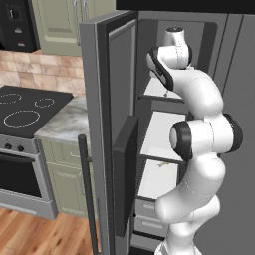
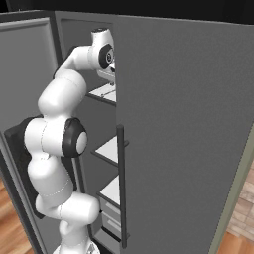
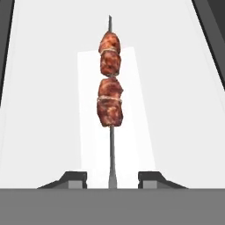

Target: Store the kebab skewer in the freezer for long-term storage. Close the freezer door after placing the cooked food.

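The kebab skewer (image 3: 110, 94) lies flat on a white shelf (image 3: 44, 110) of the freezer (image 1: 159, 129), its red-brown meat chunks toward the far end and its thin metal stick pointing back at me. My gripper (image 3: 112, 178) is open, and the stick's near end lies between the two fingertips (image 3: 74, 178) with a gap on each side. The arm reaches into the upper part of the compartment, with the hand (image 2: 106, 74) just above the top shelf. The freezer door (image 1: 117, 99) stands wide open on the left, its long dark handle (image 1: 85, 189) facing outward.
The plain fridge door (image 2: 188, 124) with its dark bar handle (image 2: 120, 183) is shut to the right of the arm. Grey drawers (image 1: 149, 209) sit under the lower shelves. Left of the open door are a marble counter (image 1: 64, 122) and a black stove (image 1: 25, 109).
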